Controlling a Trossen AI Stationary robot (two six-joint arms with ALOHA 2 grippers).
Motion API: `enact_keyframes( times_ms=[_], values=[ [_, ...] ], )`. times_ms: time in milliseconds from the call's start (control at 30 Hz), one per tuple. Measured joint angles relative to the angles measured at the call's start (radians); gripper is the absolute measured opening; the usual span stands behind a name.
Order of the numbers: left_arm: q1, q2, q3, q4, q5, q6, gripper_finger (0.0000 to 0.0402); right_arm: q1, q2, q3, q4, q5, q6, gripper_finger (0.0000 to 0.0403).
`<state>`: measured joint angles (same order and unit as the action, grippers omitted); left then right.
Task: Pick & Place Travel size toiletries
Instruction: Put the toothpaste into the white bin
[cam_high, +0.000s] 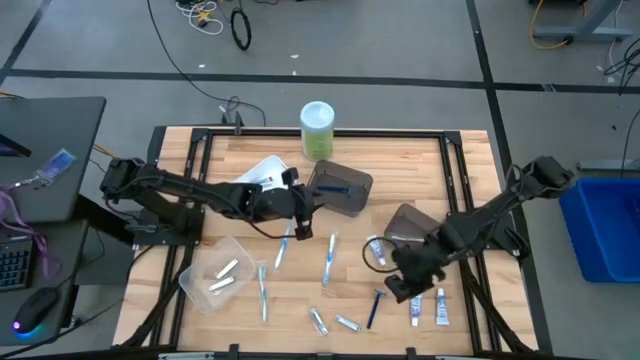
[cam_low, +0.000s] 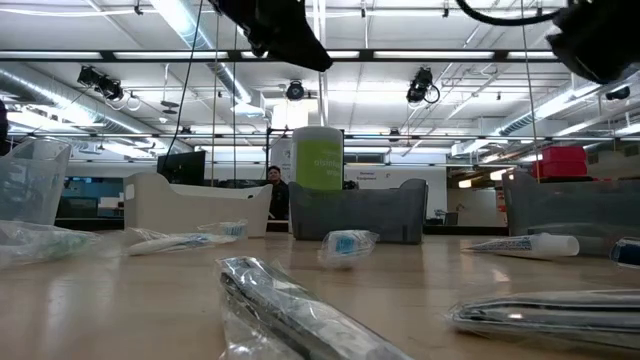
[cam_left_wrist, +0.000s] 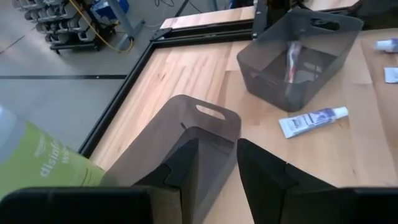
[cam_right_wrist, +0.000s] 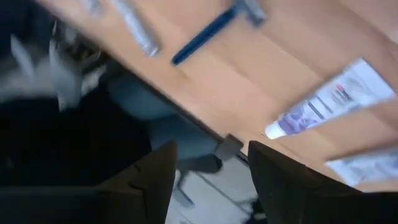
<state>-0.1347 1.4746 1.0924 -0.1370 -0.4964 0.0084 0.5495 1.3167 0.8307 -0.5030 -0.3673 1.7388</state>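
The right gripper (cam_right_wrist: 208, 171) is hovering over the tubes (cam_high: 428, 308) at the near edge, jaws parted and empty (descend squarely over one tube before closing).

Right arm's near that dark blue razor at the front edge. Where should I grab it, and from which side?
Grip the dark blue razor mid-handle, coming straight down from above. It lies flat on the table, its slim handle running near to far, so set the right gripper fingers across the handle. There's bare wood on either side of it, and the wider head would probably grip worse.
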Motion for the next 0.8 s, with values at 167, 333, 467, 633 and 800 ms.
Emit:
enact_keyframes(
  times_ms=[167,333,467,633,800],
  values=[
    [0.033,0.000,0.000,0.000,0.023,0.000,0.0116,0.120,0.000,0.000,-0.050,0.055,0.244,0.0218],
    [0.056,0.000,0.000,0.000,0.022,-0.002,0.0116,0.223,0.000,-0.001,-0.155,0.026,0.439,0.0224],
    [0.060,0.000,0.000,0.000,0.021,-0.023,0.0116,0.307,0.003,-0.001,-0.238,0.100,0.521,0.0228],
    [0.059,0.000,0.000,-0.001,0.021,-0.038,0.0116,0.389,0.033,-0.001,-0.253,0.137,0.606,0.0234],
    [0.059,0.000,0.000,-0.003,0.020,-0.053,0.0116,0.437,0.085,-0.001,-0.270,0.139,0.667,0.0238]
  ],
)
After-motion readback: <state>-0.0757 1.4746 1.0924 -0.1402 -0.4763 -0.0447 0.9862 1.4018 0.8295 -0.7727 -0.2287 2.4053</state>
